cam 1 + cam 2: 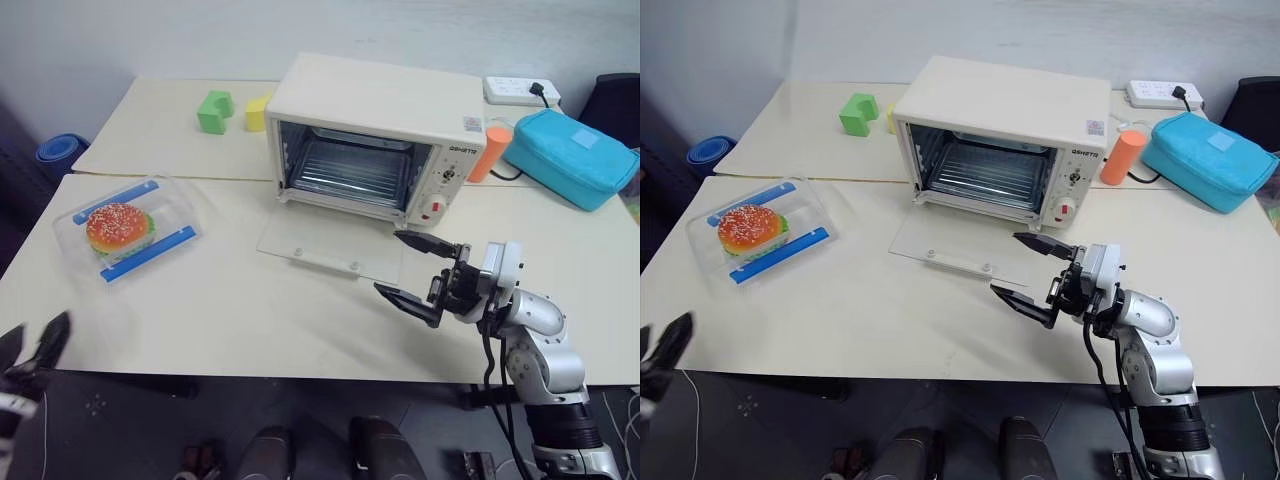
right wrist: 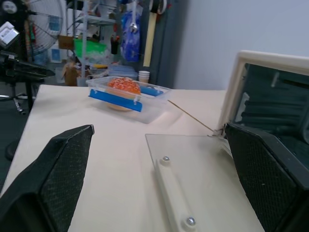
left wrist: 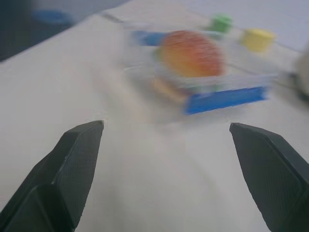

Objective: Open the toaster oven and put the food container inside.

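A: Where does the clear shallow plastic food container with blue side clips (image 1: 128,229) lie?

B: On the pale desk (image 1: 250,310), at its left side, well apart from the boxy cream-white toaster oven (image 1: 372,135). Its long axis runs aslant, from near-left to far-right, and a toy hamburger shows through the lid.

A: And the oven?

B: It faces the near edge of the desk, turned slightly left. Its glass door (image 1: 325,248) is dropped flat onto the desk, with the wire rack bare inside.

A: The claws?

B: The left claw (image 1: 30,345) is at the desk's near left corner, fingers spread wide, holding nothing, with the container ahead of it. The right claw (image 1: 412,267) hovers just beside the door's right edge, pointing left, jaws wide apart, also empty.
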Motion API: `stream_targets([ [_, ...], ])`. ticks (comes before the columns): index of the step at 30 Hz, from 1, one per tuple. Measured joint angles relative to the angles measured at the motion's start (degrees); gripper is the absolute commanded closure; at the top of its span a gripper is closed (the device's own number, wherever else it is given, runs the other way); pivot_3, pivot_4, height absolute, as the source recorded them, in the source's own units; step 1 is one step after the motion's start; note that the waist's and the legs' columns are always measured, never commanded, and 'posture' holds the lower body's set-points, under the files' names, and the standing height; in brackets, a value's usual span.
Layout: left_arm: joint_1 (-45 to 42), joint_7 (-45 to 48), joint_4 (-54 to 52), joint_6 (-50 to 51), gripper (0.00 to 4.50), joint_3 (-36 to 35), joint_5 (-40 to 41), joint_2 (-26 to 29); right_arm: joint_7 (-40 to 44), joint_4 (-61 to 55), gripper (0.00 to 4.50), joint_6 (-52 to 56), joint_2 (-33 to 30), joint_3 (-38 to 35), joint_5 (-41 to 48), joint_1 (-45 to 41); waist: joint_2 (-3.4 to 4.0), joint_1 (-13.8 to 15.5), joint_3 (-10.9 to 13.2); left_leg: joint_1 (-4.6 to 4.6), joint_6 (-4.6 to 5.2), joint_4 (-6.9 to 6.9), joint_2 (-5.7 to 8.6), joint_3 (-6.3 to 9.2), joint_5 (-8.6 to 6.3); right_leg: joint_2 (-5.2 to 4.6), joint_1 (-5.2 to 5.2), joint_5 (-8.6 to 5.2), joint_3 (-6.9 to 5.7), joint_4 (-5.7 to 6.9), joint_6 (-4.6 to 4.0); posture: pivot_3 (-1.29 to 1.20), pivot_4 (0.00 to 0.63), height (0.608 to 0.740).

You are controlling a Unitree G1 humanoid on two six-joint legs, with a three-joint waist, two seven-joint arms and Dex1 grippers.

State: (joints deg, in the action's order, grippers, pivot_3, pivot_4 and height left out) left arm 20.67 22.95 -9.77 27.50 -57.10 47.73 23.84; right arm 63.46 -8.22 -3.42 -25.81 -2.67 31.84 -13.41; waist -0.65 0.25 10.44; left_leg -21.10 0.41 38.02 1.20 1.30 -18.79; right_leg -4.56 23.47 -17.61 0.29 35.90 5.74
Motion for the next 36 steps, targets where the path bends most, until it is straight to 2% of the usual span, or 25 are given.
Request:
stream_targets([
  [3, -2.6, -1.7, 3.6, 1.8, 0.04, 0.0, 0.0, 4.8, 0.1, -0.1, 0.0, -0.3, 0.1, 0.2, -0.3, -0.1, -0.13, 0.7, -0.1, 0.0, -0.02, 0.01, 0.0, 0.1, 0.02, -0.01, -0.03, 0.01, -0.06, 0.02, -0.05, 0.0, 0.15, 0.74],
  [6, -9.7, -4.9, 4.6, 5.7, 0.04, 2.5, 0.1, 11.2, 0.0, -0.8, 0.0, -0.3, 0.0, 0.3, -0.3, -0.1, -0.17, 1.1, -0.1, 0.01, -0.04, 0.01, 0.0, 0.18, 0.03, -0.02, -0.05, 0.04, -0.1, 0.04, -0.12, 0.0, 0.15, 0.74],
  [11, -23.7, -11.3, 11.5, 18.7, 0.04, 7.1, 1.5, 21.9, -0.3, -1.4, 0.0, -0.1, -0.4, 0.1, -0.4, 0.7, -0.18, 0.2, -0.1, -0.05, -0.27, -0.08, 0.01, 0.18, 0.02, 0.05, 0.12, 0.04, -0.11, 0.11, -0.15, 0.0, 0.15, 0.74],
  [16, -35.7, -13.5, 23.7, 27.9, 0.04, 14.3, -1.2, 29.5, -1.1, -2.0, 0.0, 0.2, -0.8, 0.1, -1.0, 1.4, -0.18, -1.3, -0.1, -0.09, -0.42, -0.14, 0.01, 0.07, 0.01, 0.11, 0.23, 0.03, -0.09, 0.17, -0.16, 0.0, 0.15, 0.74],
  [19, -40.9, -13.1, 29.7, 30.0, 0.04, 18.7, -4.4, 32.0, -1.9, -2.9, 0.0, 0.4, -0.8, 0.1, -1.1, 1.8, -0.18, -1.9, -0.1, -0.1, -0.39, -0.14, 0.04, -0.01, -0.01, 0.1, 0.24, 0.03, -0.03, 0.29, -0.16, 0.0, 0.15, 0.74],
  [22, -43.6, -12.5, 33.5, 30.0, 0.54, 21.1, -7.1, 32.8, -2.8, -3.3, 0.0, 0.6, -0.8, 0.0, -1.2, 2.8, -0.18, -1.9, -0.1, -0.1, -0.4, -0.14, 0.02, -0.07, -0.02, 0.1, 0.28, 0.03, 0.0, 0.3, -0.16, 0.0, 0.15, 0.74],
  [34, -48.7, -6.8, 40.5, 29.4, 4.18, 25.0, -14.5, 34.9, -4.8, -3.4, 0.0, 0.4, -0.8, 0.0, -1.9, 2.9, -0.18, -1.7, -0.1, 0.01, -0.52, -0.11, 0.01, -0.06, 0.09, 0.06, 0.29, 0.03, 0.0, 0.42, -0.15, 0.0, 0.15, 0.74],
  [36, -48.8, -6.4, 40.8, 29.4, 4.48, 25.3, -15.6, 35.0, -4.9, -3.3, 0.0, 0.0, -0.8, 0.0, -2.2, 2.9, -0.18, -1.8, -0.1, 0.0, -0.52, -0.11, 0.01, -0.07, 0.09, 0.06, 0.32, 0.03, 0.02, 0.51, -0.16, 0.0, 0.15, 0.74],
])
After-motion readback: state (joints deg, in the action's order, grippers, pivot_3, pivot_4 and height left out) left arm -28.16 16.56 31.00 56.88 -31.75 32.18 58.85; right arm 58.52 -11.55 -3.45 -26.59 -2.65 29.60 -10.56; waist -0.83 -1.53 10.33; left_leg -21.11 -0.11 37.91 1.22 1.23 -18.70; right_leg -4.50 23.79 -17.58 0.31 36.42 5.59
